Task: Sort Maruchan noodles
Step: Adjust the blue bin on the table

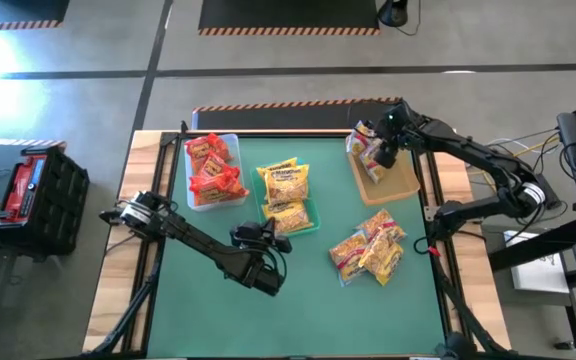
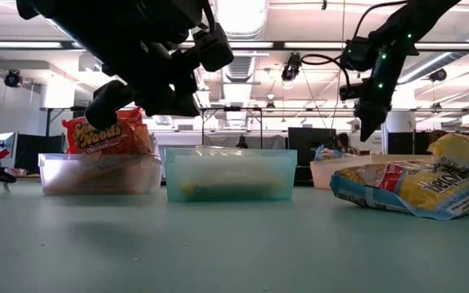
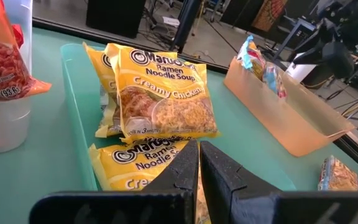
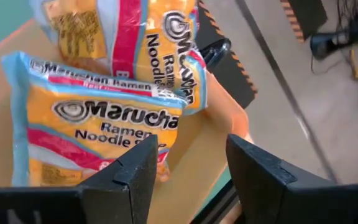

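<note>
Red-orange Maruchan noodles lie in a clear bin at the far left. Yellow packets lie in a teal bin at the middle. My left gripper hovers shut just over that bin's near end, touching nothing. Two yellow, pink and blue packets lean in a tan bin at the far right. My right gripper is open above them, slanting down; its fingers stand apart over the nearer packet. A loose pile of packets lies on the green mat.
The three bins stand in a row across the table's far half. The pile lies right of centre. The near third of the green mat is bare. Wooden edges frame the mat, and a black crate stands off the table's left.
</note>
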